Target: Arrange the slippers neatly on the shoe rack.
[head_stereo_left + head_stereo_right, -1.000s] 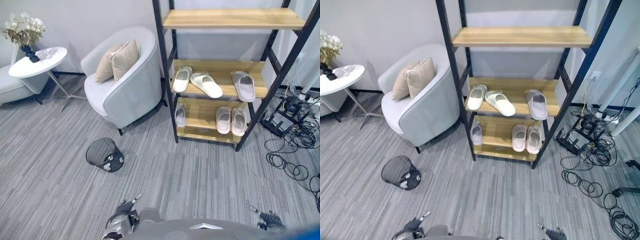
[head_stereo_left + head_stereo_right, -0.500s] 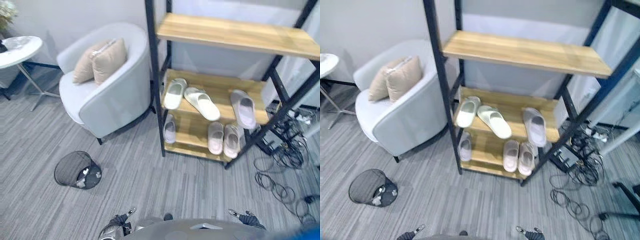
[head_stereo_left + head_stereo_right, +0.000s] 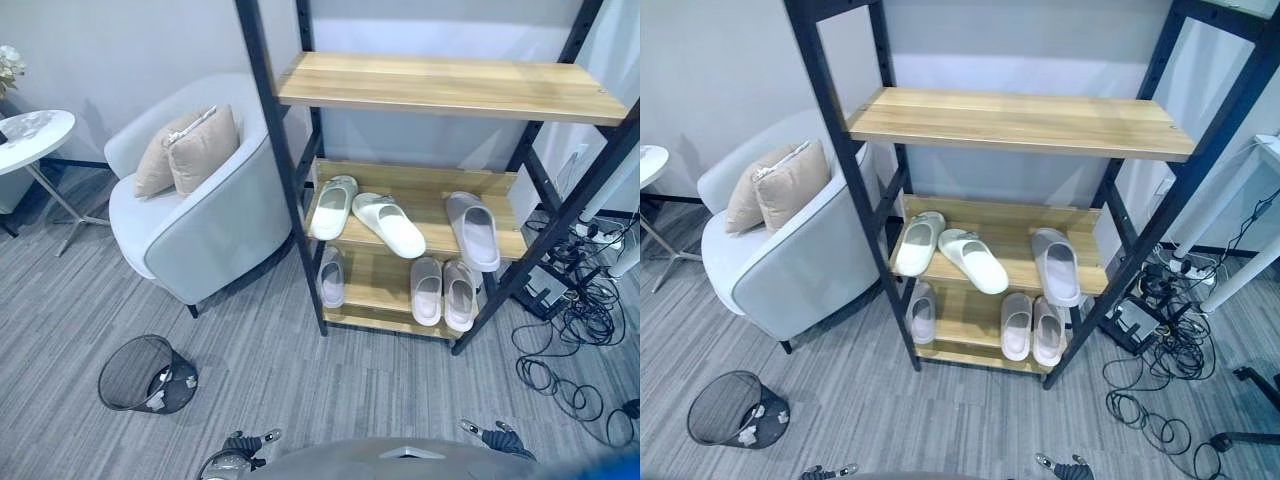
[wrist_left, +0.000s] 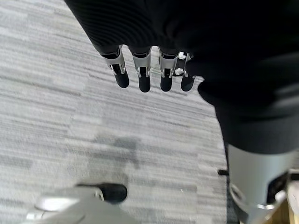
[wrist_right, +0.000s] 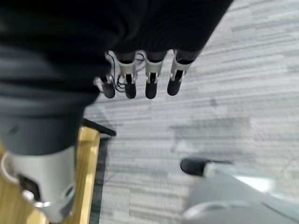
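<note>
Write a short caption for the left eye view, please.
Shoe rack with three slippers on the middle shelf and three on the bottom one, beside a grey armchair.

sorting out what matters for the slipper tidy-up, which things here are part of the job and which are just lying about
Part of the job:
- shoe rack
- white slippers and grey slipper on the middle shelf
- three slippers on the bottom shelf
- left hand and right hand, both empty

Just lying about:
- armchair with cushions
- waste basket
- side table
- floor cables
</note>
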Motion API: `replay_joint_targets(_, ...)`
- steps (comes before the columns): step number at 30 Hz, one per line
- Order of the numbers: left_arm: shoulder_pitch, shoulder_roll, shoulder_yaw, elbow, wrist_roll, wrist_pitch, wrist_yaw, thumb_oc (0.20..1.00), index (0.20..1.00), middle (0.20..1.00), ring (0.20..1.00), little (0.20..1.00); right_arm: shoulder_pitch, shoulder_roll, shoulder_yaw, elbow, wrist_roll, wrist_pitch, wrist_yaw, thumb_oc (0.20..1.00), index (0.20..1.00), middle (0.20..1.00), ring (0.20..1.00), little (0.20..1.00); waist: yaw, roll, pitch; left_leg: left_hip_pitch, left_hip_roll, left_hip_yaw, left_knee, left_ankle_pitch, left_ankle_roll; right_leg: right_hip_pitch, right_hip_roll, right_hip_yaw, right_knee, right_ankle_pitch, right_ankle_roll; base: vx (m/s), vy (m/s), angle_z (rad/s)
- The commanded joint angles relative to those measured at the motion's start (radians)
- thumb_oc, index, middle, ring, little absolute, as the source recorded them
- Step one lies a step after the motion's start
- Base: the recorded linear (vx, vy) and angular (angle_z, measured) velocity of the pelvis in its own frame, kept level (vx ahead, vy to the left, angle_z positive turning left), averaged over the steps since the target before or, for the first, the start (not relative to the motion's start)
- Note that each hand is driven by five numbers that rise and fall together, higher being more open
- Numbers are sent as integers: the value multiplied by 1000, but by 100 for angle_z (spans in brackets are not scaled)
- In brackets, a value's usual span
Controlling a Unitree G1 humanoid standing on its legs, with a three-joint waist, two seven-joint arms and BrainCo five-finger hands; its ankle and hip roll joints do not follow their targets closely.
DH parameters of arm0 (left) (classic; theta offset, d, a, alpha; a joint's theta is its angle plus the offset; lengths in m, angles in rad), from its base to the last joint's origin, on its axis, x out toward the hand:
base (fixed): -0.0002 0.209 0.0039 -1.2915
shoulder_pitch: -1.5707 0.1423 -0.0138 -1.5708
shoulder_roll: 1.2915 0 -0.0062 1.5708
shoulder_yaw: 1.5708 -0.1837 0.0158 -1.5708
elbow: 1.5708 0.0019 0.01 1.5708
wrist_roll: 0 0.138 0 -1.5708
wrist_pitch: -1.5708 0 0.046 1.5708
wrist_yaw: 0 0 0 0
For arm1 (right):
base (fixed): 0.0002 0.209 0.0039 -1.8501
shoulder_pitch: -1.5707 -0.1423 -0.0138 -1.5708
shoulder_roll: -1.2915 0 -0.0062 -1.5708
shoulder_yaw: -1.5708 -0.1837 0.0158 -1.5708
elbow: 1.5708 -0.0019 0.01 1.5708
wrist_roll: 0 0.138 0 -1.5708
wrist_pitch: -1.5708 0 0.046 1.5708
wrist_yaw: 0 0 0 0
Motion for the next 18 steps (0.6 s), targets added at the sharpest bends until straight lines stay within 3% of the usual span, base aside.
replay_joint_targets(1,-78,-48,25,35,34,-19,-1,1000,1000,1000,1000,1000,-30,-43,-40,-38,-3,-42,-41,1000,1000,1000,1000,1000,8,-28,21,-109,91,8,154,-18,-94,31,-35,-46,40,-39,-22,-2,-164,7)
replay_joint_targets(4,-76,-56,23,11,40,-13,-7,1000,1000,1000,1000,1000,-27,-52,-65,-79,12,-52,-47,1000,1000,1000,1000,1000,0,-41,29,-158,98,49,237,-24,-96,41,-41,-81,29,-42,-22,28,-81,34)
replay_joint_targets(7,-83,-78,12,3,44,-15,-15,1000,1000,1000,1000,1000,-31,-41,-62,-95,20,-60,-65,1000,1000,1000,1000,1000,7,-27,32,-220,78,43,159,31,-77,69,-41,-99,12,-49,-10,111,81,54)
replay_joint_targets(8,-80,-71,13,14,46,-16,-12,1000,1000,1000,1000,1000,-31,-42,-59,-102,11,-58,-65,1000,1000,1000,1000,1000,19,-19,33,-220,48,-16,121,41,-74,84,-36,-86,2,-52,-3,156,139,25)
replay_joint_targets(10,-75,-60,19,38,43,-19,-6,1000,1000,1000,1000,1000,-28,-34,-57,-99,6,-59,-66,1000,1000,1000,1000,1000,20,-13,22,-195,35,-46,77,50,-62,95,-33,-79,-4,-59,3,168,175,-22)
replay_joint_targets(13,-68,-10,65,93,30,-13,10,1000,1000,1000,1000,1000,-40,-6,-22,-92,-15,-58,-49,1000,1000,1000,1000,1000,37,-15,-4,-105,11,-28,-25,80,-3,105,-48,-56,8,-73,24,173,261,-54)
replay_joint_targets(16,-79,-8,58,96,34,-11,10,1000,1000,1000,1000,1000,-41,3,-12,-90,-26,-61,-53,1000,1000,1000,1000,1000,38,-19,-7,-96,-5,-20,-18,65,21,93,-62,-40,44,-83,37,77,212,-11)
replay_joint_targets(18,-91,-13,29,70,53,-4,8,1000,1000,1000,1000,1000,-44,4,-9,-98,-31,-66,-63,1000,1000,1000,1000,1000,30,-11,7,-106,-9,-11,7,53,40,40,-73,-24,151,-89,61,-12,207,-3)
